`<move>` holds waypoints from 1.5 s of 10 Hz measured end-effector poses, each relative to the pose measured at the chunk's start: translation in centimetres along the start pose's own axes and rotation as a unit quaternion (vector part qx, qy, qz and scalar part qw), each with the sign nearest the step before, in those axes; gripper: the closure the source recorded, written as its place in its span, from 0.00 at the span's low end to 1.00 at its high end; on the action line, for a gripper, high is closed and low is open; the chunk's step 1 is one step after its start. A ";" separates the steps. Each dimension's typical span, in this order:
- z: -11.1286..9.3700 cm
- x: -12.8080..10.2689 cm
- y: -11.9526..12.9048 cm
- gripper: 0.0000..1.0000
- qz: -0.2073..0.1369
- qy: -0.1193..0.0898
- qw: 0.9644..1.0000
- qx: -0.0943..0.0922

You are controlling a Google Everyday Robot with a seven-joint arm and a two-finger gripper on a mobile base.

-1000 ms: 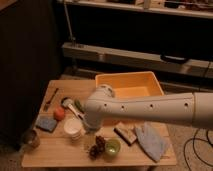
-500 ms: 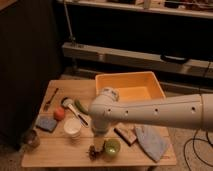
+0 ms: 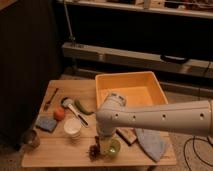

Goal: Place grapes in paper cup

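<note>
While the white arm (image 3: 165, 117) reaches in from the right and bends down at its round joint, we find the gripper (image 3: 102, 143) low over the front of the wooden table (image 3: 55, 156). It sits just above the grapes (image 3: 93, 151). Much of it is hidden under the arm, but we take its jaws to be spread wide, with nothing held between them.

The grapes lie on the tabletop near the front edge as a small dark reddish bunch, just left of the small green bowl (image 3: 113, 148). We cannot tell whether the gripper touches them.

The paper cup (image 3: 73, 128) stands upright to the left of the grapes and a little farther back, apart from them. We see nothing in it.

Behind the cup sits an orange-red round fruit (image 3: 59, 114), with a blue sponge (image 3: 46, 123) to its left. A small dark shiny cup (image 3: 31, 138) stands near the front left corner.

A green vegetable (image 3: 84, 107) and a pale-handled utensil (image 3: 73, 108) lie toward the middle. A yellow bin (image 3: 131, 89) fills the back right of the table. A blue cloth (image 3: 150, 143) lies at the front right, below the arm.
</note>
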 end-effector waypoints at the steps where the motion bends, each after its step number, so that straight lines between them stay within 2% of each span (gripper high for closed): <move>1: 0.2 -0.3 -0.1 0.20 -0.004 -0.008 1.000 0.002; 4: 1.0 -1.0 0.0 0.20 -0.011 -0.020 1.000 -0.001; 6: 1.8 -0.7 0.6 0.20 -0.006 -0.040 0.999 -0.001; 7: 3.0 -0.8 1.2 0.20 -0.006 -0.056 0.998 -0.004; 10: 4.6 -2.1 1.7 0.20 -0.016 -0.083 0.996 -0.008; 13: 5.9 -4.3 2.2 0.20 -0.033 -0.075 0.996 -0.019; 15: 7.0 -4.5 2.6 0.20 -0.035 -0.070 0.997 -0.027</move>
